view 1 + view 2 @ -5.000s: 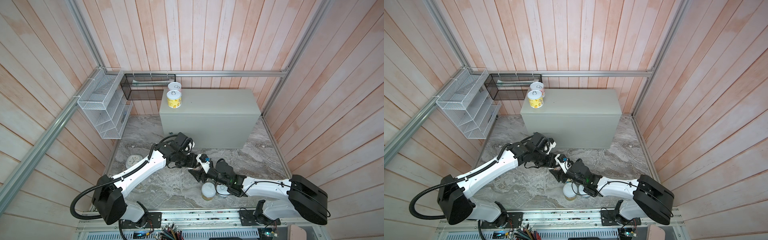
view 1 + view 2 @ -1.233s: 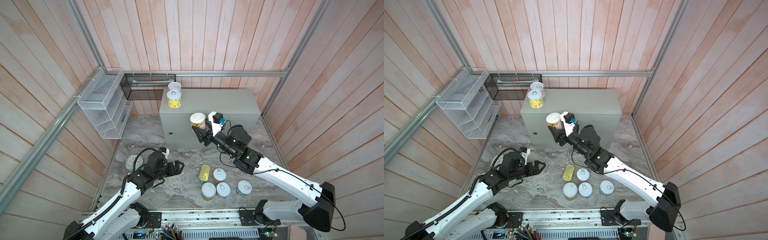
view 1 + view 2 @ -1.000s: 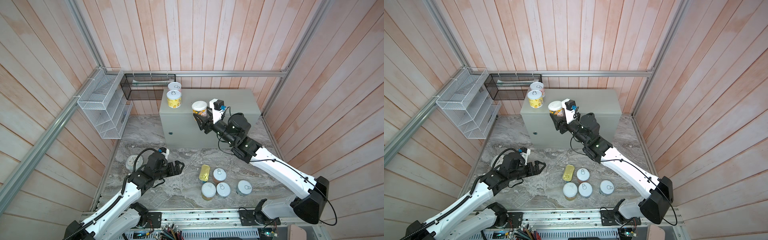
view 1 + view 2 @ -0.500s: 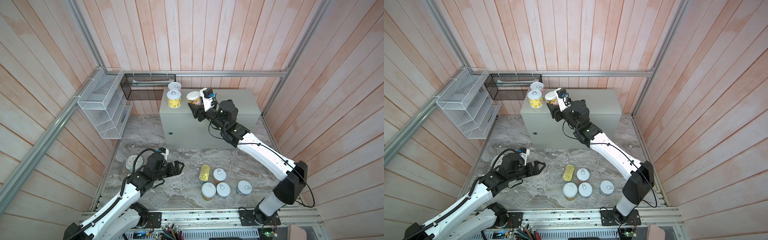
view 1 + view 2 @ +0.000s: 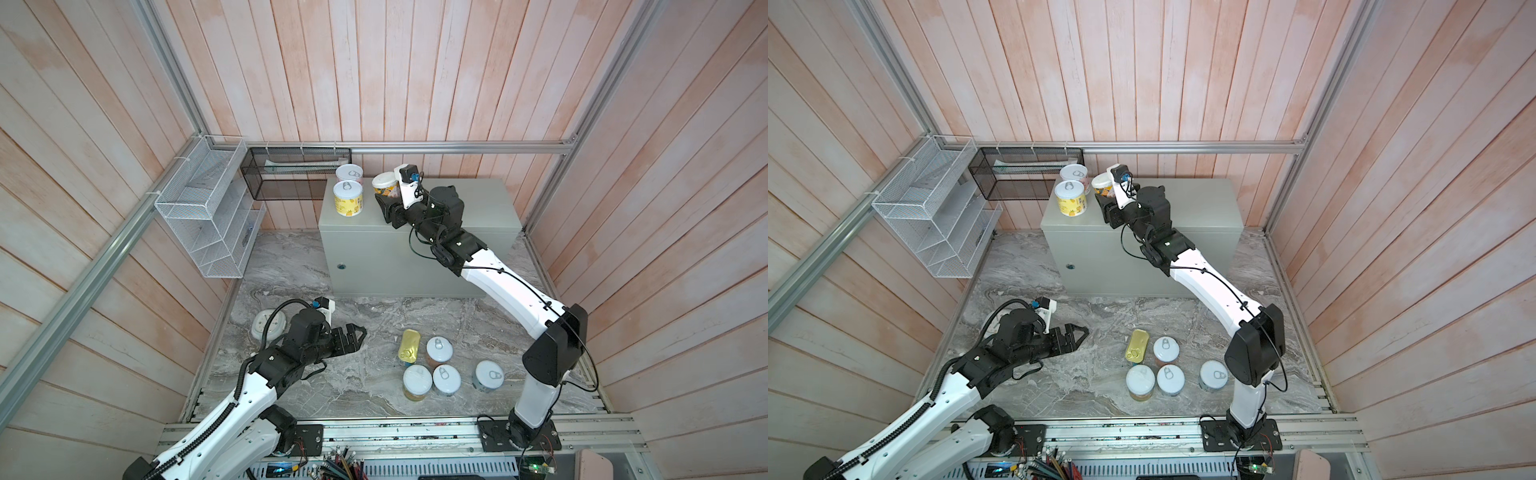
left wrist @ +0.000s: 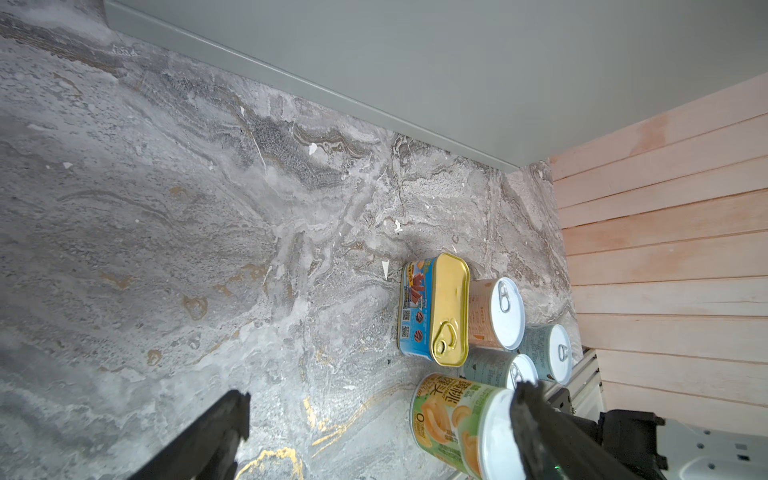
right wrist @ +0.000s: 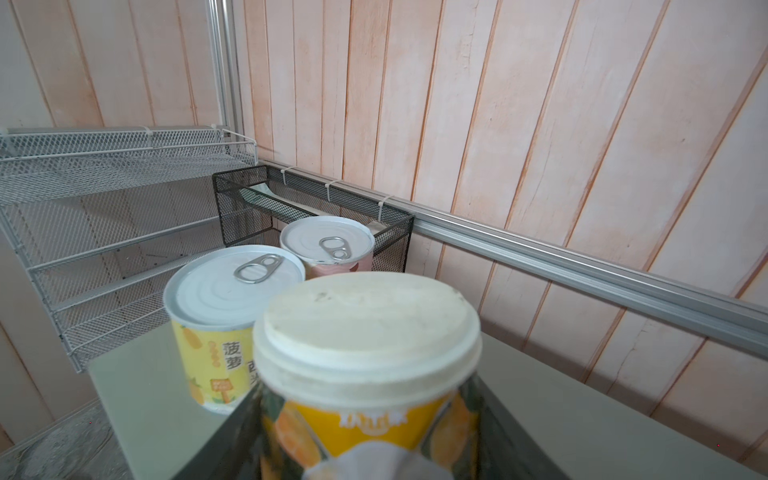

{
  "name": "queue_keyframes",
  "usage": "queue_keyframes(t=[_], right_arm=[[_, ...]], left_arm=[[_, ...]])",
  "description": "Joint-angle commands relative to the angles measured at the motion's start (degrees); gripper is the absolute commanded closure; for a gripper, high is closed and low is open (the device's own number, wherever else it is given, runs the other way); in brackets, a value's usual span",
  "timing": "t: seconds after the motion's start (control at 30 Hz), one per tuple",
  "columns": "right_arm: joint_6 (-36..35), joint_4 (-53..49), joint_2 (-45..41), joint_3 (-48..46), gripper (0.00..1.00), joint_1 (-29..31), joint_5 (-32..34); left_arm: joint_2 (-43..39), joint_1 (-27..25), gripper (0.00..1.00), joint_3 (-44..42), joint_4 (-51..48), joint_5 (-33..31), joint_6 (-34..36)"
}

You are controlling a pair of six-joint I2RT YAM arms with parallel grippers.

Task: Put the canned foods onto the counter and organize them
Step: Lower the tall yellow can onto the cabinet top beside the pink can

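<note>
**Desk:** What has the right side got?

**Me:** My right tool (image 5: 386, 194) is clamped on an orange-labelled can (image 5: 383, 181) with a cream lid. In the right wrist view both fingers (image 7: 237, 436) press its sides. The can is upright over the back of the grey-green tabletop (image 5: 478, 208). I cannot tell whether its base touches the top.

**Desk:** Anything close to it?

**Me:** Just past that tool's fingertips stands a yellow can (image 5: 348, 198). Right behind it is a pink can (image 5: 349, 174). Both are upright on the tabletop.

**Desk:** And your left?

**Me:** My left tool (image 5: 353, 334) is spread wide with nothing in it, low over the marble surface (image 5: 374, 307). Ahead of its fingertips, and apart from them, a gold-topped tin (image 5: 408, 347) stands upright on the marble. A peach-labelled can (image 5: 439, 348) stands just beside the tin's far side. A green-labelled can (image 5: 417, 382) is the nearest round one to the tool. Beyond that stand a blue-grey can (image 5: 446, 380) and another blue-grey can (image 5: 488, 375). Behind the tool, by the arm, lies a round clock (image 5: 269, 325).
</note>
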Motion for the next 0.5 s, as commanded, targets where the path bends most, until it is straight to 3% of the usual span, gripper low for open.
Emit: queue_keyframes(t=[0.0, 0.47], right_arm=[[0.24, 0.73, 2.79, 6.34, 0.33, -1.21, -1.00], [-0.42, -12.71, 22.35, 35.42, 0.33, -2.70, -1.89]], left_arm=[[-0.41, 0.31, 0.00, -0.12, -1.67, -1.01, 0.65], [-1.91, 0.31, 0.00, -0.79, -2.98, -2.05, 0.22]])
